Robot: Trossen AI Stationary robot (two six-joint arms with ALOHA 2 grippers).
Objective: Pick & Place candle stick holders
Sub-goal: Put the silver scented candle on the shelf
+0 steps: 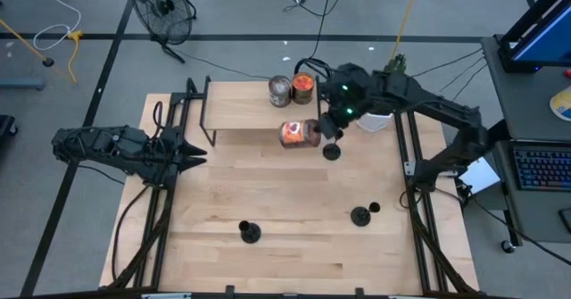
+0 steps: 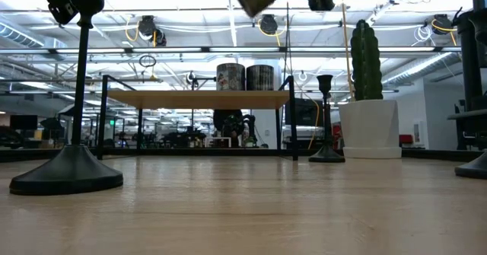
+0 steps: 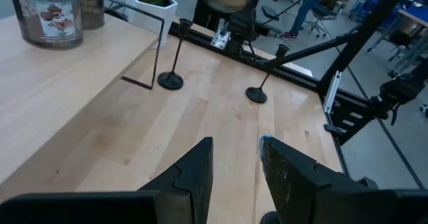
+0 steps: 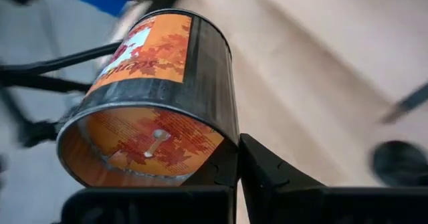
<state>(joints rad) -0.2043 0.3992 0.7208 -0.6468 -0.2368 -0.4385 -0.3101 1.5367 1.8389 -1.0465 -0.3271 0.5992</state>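
An orange-labelled jar (image 1: 300, 133) is held tilted above the table (image 1: 268, 210) by the right gripper (image 4: 237, 158), fingers clamped on its rim, just off the shelf's (image 1: 241, 112) front edge. Two more jars (image 1: 292, 90) are seen on the shelf. The left gripper (image 3: 234, 160) is parked at the table's left edge, fingers apart, nothing btwn them. Three candle stick holders (image 1: 249, 233) (image 1: 360, 215) (image 1: 332, 151) are stood upright: two nr the front edge, one just beside the held jar.

Wood table (image 1: 268, 201) w/ three holders (image 1: 249, 233)
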